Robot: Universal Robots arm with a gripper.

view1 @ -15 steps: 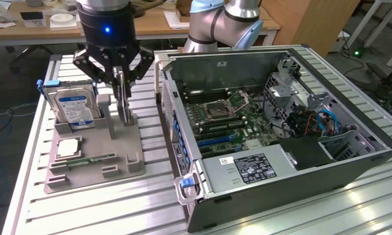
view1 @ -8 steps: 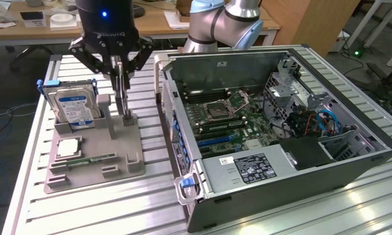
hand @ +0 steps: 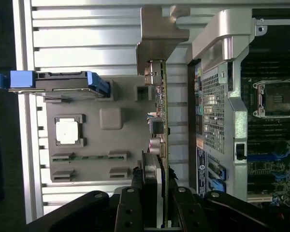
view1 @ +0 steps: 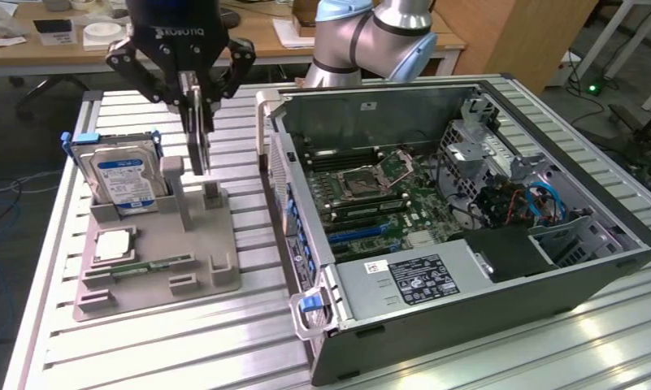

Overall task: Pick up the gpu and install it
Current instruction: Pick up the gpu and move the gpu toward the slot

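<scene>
My gripper [view1: 195, 85] is shut on the gpu [view1: 201, 134], a thin dark card that hangs upright and edge-on from the fingers. The card's lower edge is in the air above the upright posts of the grey parts holder [view1: 201, 244]. In the wrist view the gpu [hand: 162, 121] runs edge-on away from my gripper [hand: 155, 186], with its pale metal bracket [hand: 159, 29] at the far end. It lies between the holder [hand: 94, 169] and the wall of the open computer case [hand: 217, 101].
The open computer case [view1: 585, 268] lies at the exterior view's right, its motherboard [view1: 374, 191] and blue slots [view1: 358, 234] exposed. The holder also carries a silver hard drive [view1: 124, 180], a square processor [view1: 114, 244] and a memory stick [view1: 152, 266]. Everything rests on a slatted aluminium table [view1: 195, 341].
</scene>
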